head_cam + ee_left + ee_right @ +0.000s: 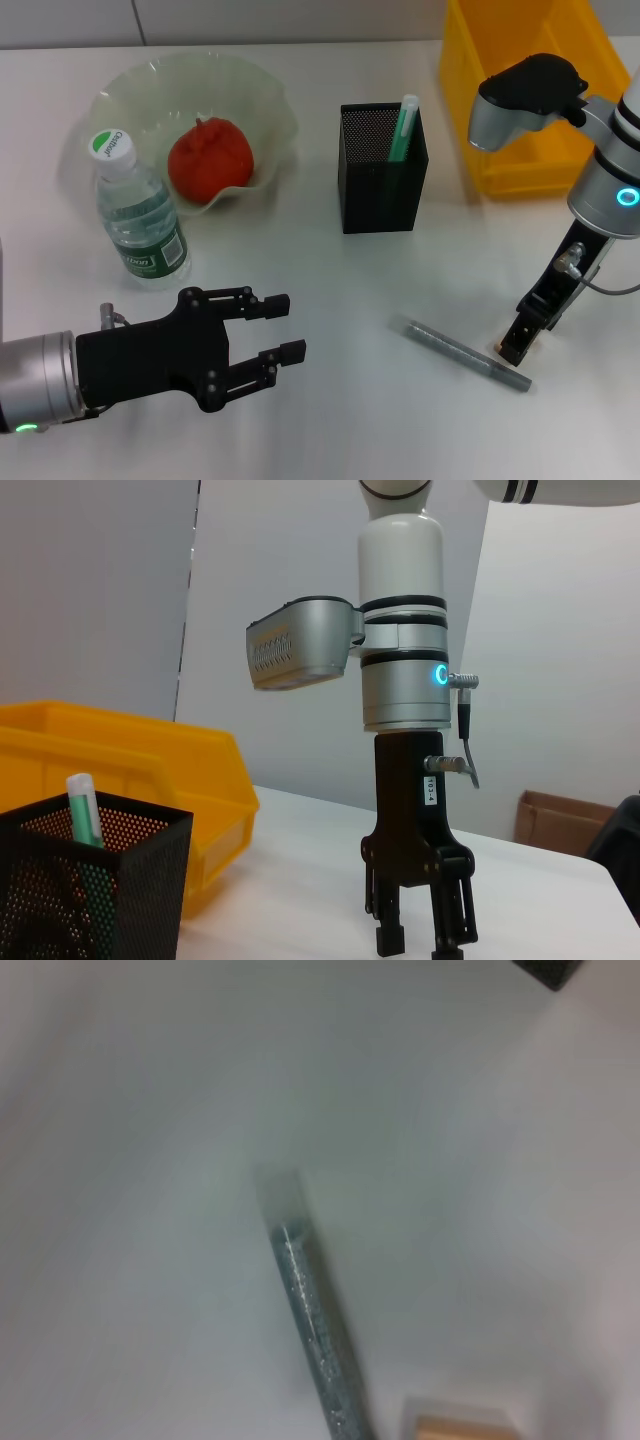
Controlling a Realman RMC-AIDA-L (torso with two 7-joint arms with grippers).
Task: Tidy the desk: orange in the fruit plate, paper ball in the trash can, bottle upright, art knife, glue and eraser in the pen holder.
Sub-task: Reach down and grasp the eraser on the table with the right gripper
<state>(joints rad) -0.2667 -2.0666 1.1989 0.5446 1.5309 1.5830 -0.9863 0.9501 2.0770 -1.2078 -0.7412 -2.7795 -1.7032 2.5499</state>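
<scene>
The orange point(208, 157) lies in the fruit plate point(120, 95) at the back left. In front of the plate, the bottle point(142, 212) stands upright. The black pen holder point(382, 190) point(100, 880) holds a green stick point(403, 128) point(85, 810). A long grey stick point(465, 355) point(310, 1310) lies flat at the front right; I cannot tell which stick is the art knife and which the glue. My right gripper point(518, 350) point(420, 940) points straight down, open, over the tan eraser point(497, 348) point(462, 1428). My left gripper point(290, 327) hovers open at the front left. The paper ball is out of view.
The yellow trash can point(520, 100) point(150, 770) stands at the back right, behind the right arm. A cardboard box point(560, 820) sits off the table beyond it. Bare white tabletop lies between the pen holder and the grey stick.
</scene>
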